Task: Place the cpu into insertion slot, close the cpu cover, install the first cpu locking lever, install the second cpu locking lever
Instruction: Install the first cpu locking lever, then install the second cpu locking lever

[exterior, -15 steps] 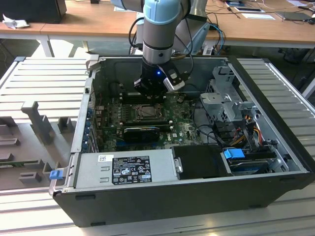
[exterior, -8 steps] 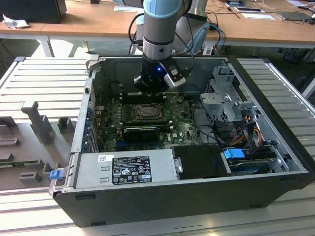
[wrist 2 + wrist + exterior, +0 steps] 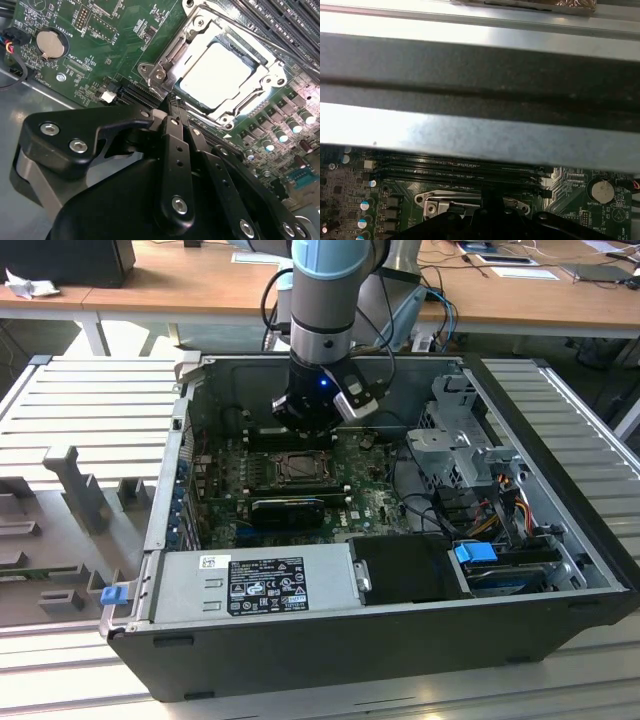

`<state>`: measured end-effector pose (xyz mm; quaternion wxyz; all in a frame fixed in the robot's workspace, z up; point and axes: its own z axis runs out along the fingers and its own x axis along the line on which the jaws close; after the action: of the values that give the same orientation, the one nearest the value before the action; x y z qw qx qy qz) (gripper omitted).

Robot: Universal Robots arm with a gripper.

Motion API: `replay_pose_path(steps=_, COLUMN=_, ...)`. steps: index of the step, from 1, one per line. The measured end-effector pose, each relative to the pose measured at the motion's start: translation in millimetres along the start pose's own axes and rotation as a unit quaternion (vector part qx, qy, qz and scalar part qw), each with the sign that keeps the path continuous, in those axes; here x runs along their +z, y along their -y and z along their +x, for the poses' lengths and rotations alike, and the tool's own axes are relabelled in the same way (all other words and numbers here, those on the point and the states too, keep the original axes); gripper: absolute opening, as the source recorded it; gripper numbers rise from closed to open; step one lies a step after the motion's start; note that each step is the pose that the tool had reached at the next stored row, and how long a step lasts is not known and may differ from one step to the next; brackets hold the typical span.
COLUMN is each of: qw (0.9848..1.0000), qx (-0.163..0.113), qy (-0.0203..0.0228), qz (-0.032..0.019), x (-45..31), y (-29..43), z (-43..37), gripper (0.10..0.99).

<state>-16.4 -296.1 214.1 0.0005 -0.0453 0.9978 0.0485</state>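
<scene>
With the cpu point(image 3: 215, 75) already seated in the insertion slot point(image 3: 172, 60) and the cpu cover point(image 3: 260, 60) down around it, the hand point(image 3: 172, 107), fingers pinched together on nothing, hovers at the socket's edge, likely to work a lever.

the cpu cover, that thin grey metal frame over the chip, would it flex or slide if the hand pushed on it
The thin grey metal frame cover lies flat around the pale square chip, so a push would probably not slide it. Its rails look narrow around a large cut-out, so it may flex slightly under pressure. The shiny metal likely offers the closed black hand little grip.
</scene>
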Motion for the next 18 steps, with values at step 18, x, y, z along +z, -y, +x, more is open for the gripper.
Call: replay_pose_path(steps=18, qw=1.0000, qx=0.000, qy=0.0000, qz=0.0001, x=-0.4, y=3.8, z=0.3, gripper=0.106)
